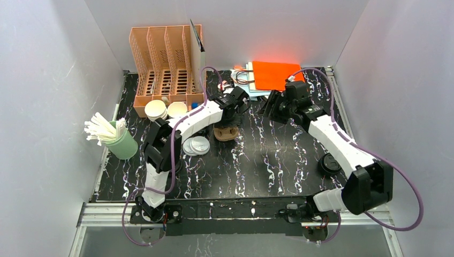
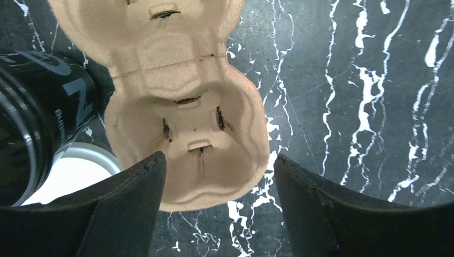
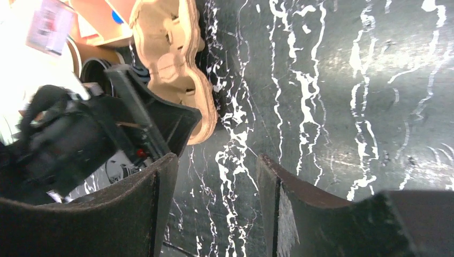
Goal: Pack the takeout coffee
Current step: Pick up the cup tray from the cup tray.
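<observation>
Far to the left of the pulp cup carrier (image 1: pixel 226 133), a green holder (image 1: pixel 124 145) filled with white sticks is seen at the edge of the marbled table (image 1: pixel 267 160). Up and to the left of the carrier, a peach slotted organizer (image 1: pixel 160 69) is set against the back wall. Two takeout coffee cups (image 1: pixel 177 110), kraft outside and white inside, are found upright at the organizer's near foot, well apart from the carrier and not held by either arm. A few white lids (image 1: pixel 196 145) are laid flat just left of the carrier. In the left wrist view a black cup (image 2: pixel 37 101) is seen close to the carrier's left side. The left gripper (image 1: pixel 229 119) is poised directly over the carrier with its jaws released. From its own camera (image 2: pixel 217 166) they are spread narrower than the carrier's near end (image 2: pixel 182 107), and nothing is grasped. To the right of the carrier, the right gripper (image 1: pixel 269 110) is also held unclenched. In its wrist view (image 3: pixel 217 160) only bare table is framed between the pads, with the carrier (image 3: pixel 171 59) off to one side. Up and to the right of the carrier lies an orange sheet (image 1: pixel 275 75), and far right of it a round black lid (image 1: pixel 328 164) is seen.
</observation>
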Available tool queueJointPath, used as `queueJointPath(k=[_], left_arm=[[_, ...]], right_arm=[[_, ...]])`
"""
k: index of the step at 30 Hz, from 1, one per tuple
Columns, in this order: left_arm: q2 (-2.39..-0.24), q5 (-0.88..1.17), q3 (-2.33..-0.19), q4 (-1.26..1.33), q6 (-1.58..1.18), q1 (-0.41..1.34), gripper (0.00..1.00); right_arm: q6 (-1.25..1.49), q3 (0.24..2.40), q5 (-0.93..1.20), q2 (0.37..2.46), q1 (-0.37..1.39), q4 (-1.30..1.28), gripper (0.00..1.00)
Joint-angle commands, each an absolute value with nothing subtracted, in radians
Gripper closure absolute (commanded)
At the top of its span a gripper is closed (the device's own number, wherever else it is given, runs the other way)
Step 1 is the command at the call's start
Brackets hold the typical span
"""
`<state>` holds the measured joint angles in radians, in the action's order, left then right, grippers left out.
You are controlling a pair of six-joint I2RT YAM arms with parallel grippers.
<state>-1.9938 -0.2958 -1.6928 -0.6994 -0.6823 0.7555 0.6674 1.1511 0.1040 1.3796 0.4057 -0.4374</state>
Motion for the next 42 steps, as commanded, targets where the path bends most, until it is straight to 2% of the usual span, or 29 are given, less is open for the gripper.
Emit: queueJointPath(k=[1, 7, 15, 18, 25, 31, 36, 42], left_arm=[[-2.029, -0.335, -1.750, -0.737, -0.696, 0.767, 0.31], [-2.082, -0.286, -1.779, -0.714, -0.669, 0.767, 0.38], [-2.110, -0.277, -1.803, -0.711, -0.675, 0.767, 0.66], [-2.089, -0.273, -1.815, -0.720, -0.667, 0.767, 0.72], [-1.979, -0.063, -1.757, -0.648, -0.657, 0.767, 0.84], [-1.867, 0.099, -1.622, -0.496, -0.693, 0.767, 0.86], [-1.764, 0.195, -1.463, -0.311, -0.759, 0.765, 0.86], [-1.720, 0.251, -1.313, -0.194, -0.843, 0.765, 0.85]], right_arm=[[0.686, 1.117, 0.006, 1.293, 0.385, -0.422, 0.35], [0.677, 1.098, 0.005, 1.264, 0.376, -0.446, 0.35], [0.652, 1.121, 0.005, 1.294, 0.372, -0.461, 0.35], [0.644, 1.119, 0.019, 1.309, 0.372, -0.458, 0.34], [0.625, 1.111, 0.171, 1.382, 0.362, -0.431, 0.37], [0.646, 1.059, 0.389, 1.418, 0.297, -0.350, 0.40], [0.742, 0.931, 0.632, 1.413, 0.228, -0.142, 0.40], [0.763, 0.900, 0.714, 1.459, 0.219, -0.081, 0.40]])
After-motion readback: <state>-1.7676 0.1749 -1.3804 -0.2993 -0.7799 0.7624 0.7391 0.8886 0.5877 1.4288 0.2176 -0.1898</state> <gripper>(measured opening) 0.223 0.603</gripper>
